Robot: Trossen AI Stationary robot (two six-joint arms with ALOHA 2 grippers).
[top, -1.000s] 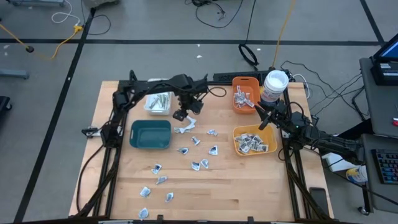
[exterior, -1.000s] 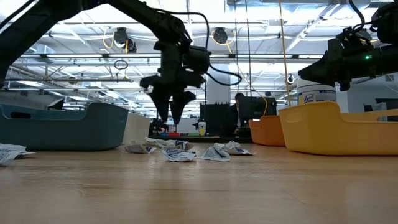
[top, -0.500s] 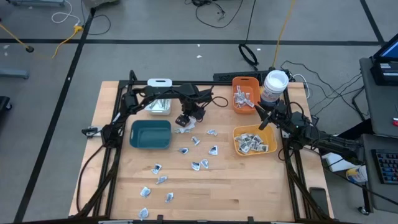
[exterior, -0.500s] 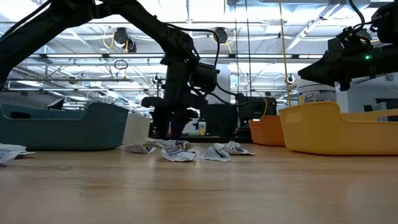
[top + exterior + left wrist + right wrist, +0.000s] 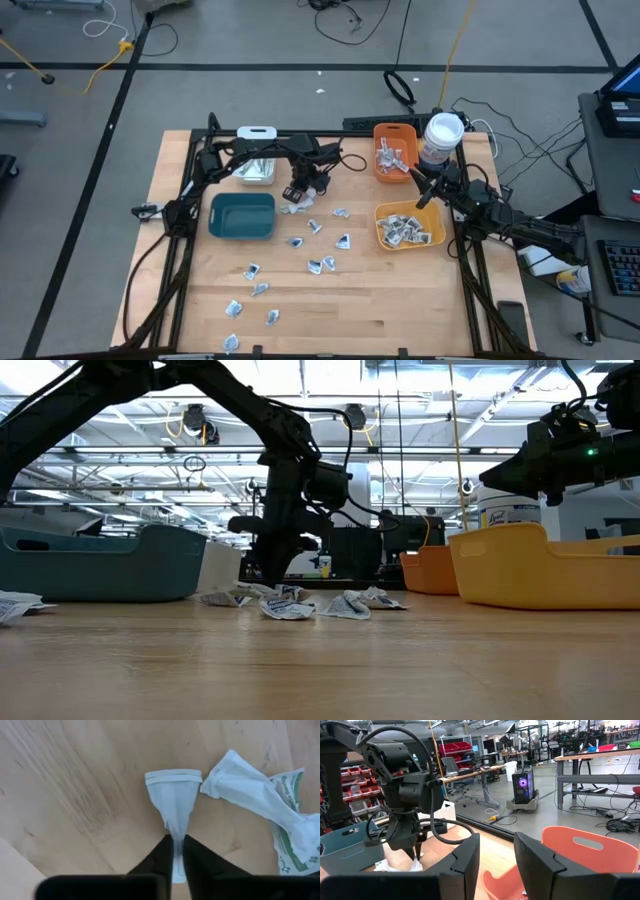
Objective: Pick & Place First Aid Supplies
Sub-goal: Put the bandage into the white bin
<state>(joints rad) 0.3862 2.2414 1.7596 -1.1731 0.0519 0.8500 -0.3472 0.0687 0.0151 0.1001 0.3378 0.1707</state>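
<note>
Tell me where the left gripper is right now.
In the high view the left gripper is down at the table just right of the teal bin, below the white bin; its jaws are pinched on a white packet.

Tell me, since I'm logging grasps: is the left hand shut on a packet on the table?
Yes: the left hand pinches the narrow end of a white packet lying on the wooden table.

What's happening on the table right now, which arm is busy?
The left gripper is down on the wood to the right of the white bin and the teal bin, its fingers pinched on a small white packet that lies on the table. The right gripper hangs open by the orange bin, holding nothing. More packets lie loose across the table.
</note>
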